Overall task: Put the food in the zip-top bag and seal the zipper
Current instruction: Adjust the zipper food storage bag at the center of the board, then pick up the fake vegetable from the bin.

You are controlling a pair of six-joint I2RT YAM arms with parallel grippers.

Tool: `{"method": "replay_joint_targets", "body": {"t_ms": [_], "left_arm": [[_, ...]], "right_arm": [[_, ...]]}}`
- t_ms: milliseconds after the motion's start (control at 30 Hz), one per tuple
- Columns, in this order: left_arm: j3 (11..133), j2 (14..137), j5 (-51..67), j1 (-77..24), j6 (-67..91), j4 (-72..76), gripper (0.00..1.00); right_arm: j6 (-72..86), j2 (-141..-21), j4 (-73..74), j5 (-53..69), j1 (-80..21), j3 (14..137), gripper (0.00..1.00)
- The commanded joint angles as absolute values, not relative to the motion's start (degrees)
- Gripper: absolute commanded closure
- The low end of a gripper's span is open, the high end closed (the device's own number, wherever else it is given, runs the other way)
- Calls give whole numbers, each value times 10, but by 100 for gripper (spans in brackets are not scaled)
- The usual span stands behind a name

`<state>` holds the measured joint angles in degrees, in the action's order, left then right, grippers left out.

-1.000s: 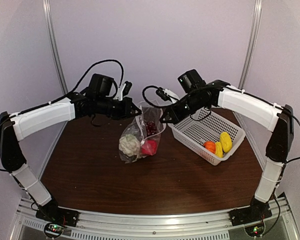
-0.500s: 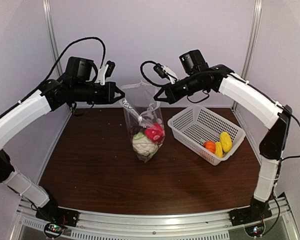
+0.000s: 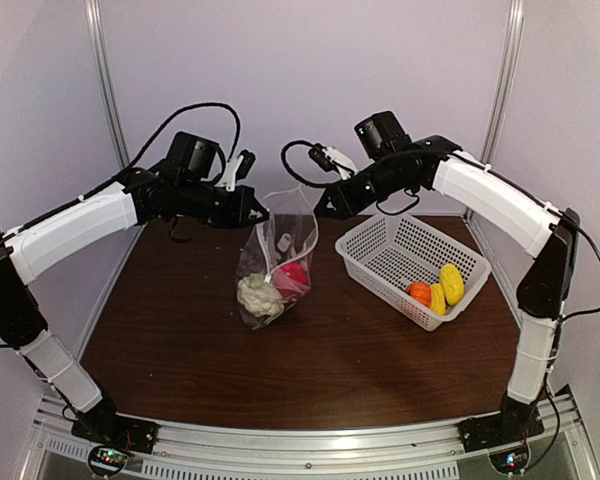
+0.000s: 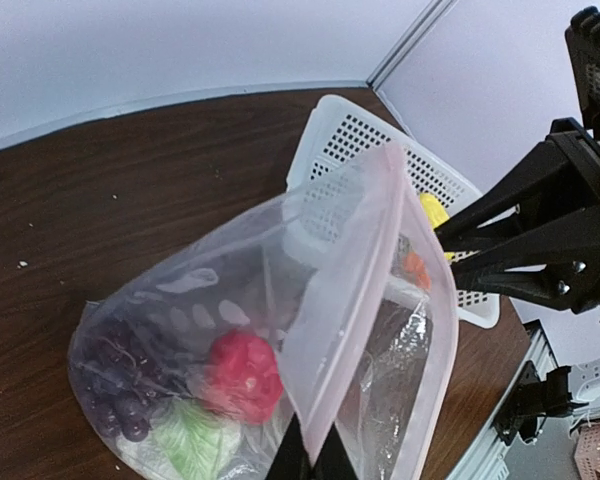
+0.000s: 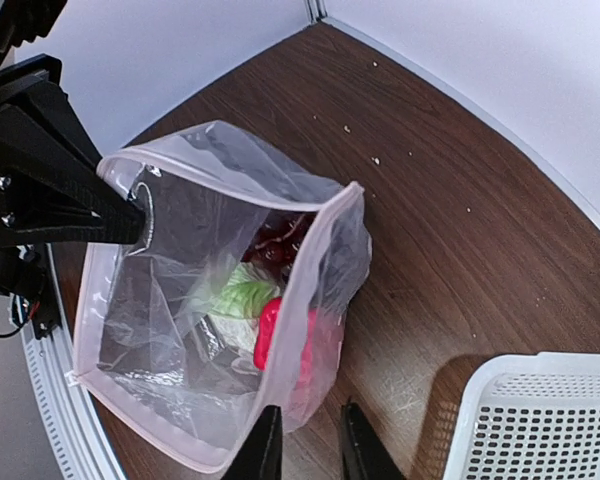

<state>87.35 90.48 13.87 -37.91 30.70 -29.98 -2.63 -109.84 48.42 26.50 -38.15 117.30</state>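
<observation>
The zip-top bag [image 3: 278,255] hangs open between my grippers, its bottom on the table. Inside it are the white cauliflower [image 3: 258,296], the red pepper [image 3: 294,275] and the dark grapes [image 4: 115,385]. My left gripper [image 3: 255,212] is shut on the zipper strip [image 4: 380,250] at one corner of the mouth, as the left wrist view [image 4: 312,450] shows. My right gripper [image 3: 323,208] is at the opposite corner. In its own view [image 5: 310,408] its fingers stand apart, and the bag's rim [image 5: 310,300] lies against one finger. The orange piece [image 3: 418,293] and two yellow pieces [image 3: 437,298] [image 3: 452,283] lie in the basket.
The white mesh basket [image 3: 400,250] stands right of the bag, below my right arm. The brown table [image 3: 280,370] ends at metal rails in front, and grey walls close in the back and sides.
The bag was lifted higher half a second ago. It has come down and leans left. My left gripper has moved right and lower with the corner it holds, and my right gripper has dropped slightly.
</observation>
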Motion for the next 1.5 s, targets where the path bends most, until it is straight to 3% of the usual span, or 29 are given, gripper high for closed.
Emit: {"method": "replay_joint_targets", "body": {"t_ms": [0, 167, 333, 733, 1467], "left_arm": [[854, 917, 192, -375, 333, -241, 100], [863, 919, 198, -375, 333, -229, 100], [864, 927, 212, -375, 334, -220, 100], [864, 930, 226, -375, 329, -213, 100], [841, 922, 230, -375, 337, -210, 100]], "right_arm": [[-42, -1057, 505, 229, -362, 1143, 72], [-73, -993, 495, 227, -324, 1090, 49], [-120, -967, 546, 221, -260, 1034, 39], [-168, -916, 557, 190, -149, 805, 32], [-117, -1057, 570, 230, -127, 806, 22]]}}
